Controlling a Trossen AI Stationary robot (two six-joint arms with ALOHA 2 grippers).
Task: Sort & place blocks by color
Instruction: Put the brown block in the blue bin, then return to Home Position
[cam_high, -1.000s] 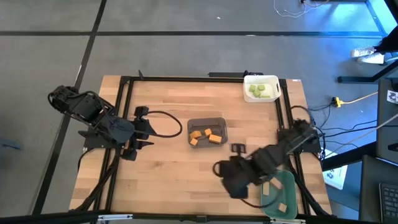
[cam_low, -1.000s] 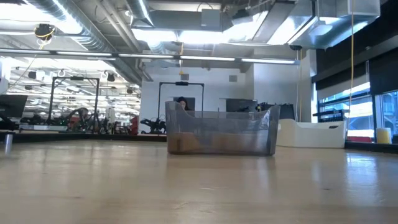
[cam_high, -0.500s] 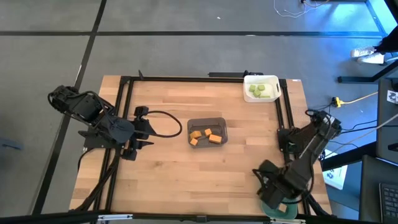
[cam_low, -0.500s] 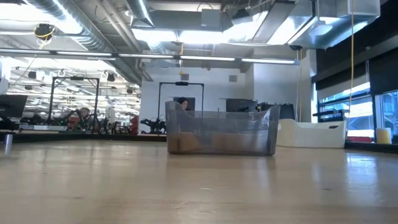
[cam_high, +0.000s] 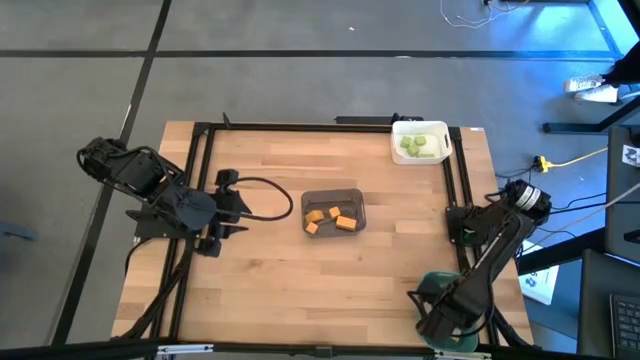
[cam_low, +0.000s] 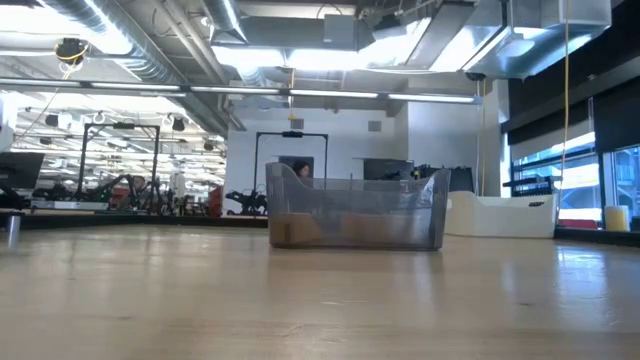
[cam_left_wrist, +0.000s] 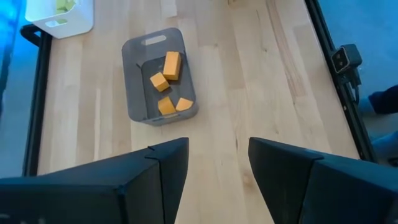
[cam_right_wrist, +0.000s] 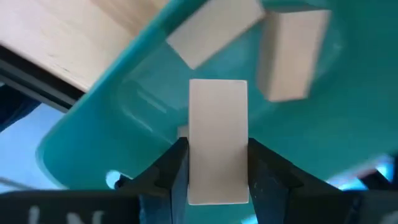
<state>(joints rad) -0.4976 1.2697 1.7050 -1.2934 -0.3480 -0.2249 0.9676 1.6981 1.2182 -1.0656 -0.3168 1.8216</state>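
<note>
A grey tray is seen near the middle of the tabletop, and four orange blocks are held in it; in the left wrist view the same orange pieces are spread across its floor. A white tray is set at the far right corner, and light green blocks are gathered inside it. A green tray is placed at the near right corner and is largely covered by the right arm.

The right gripper is held over the green tray, its fingers clenched on an upright plain tan bar. Two more tan blocks are lying on the tray's floor beyond it.

The left gripper is parked at the left edge of the tabletop, well apart from the trays, with its fingers spread and nothing between them.

In the low view, the grey tray is seen standing on the wood, with the white tray behind it to one side.
</note>
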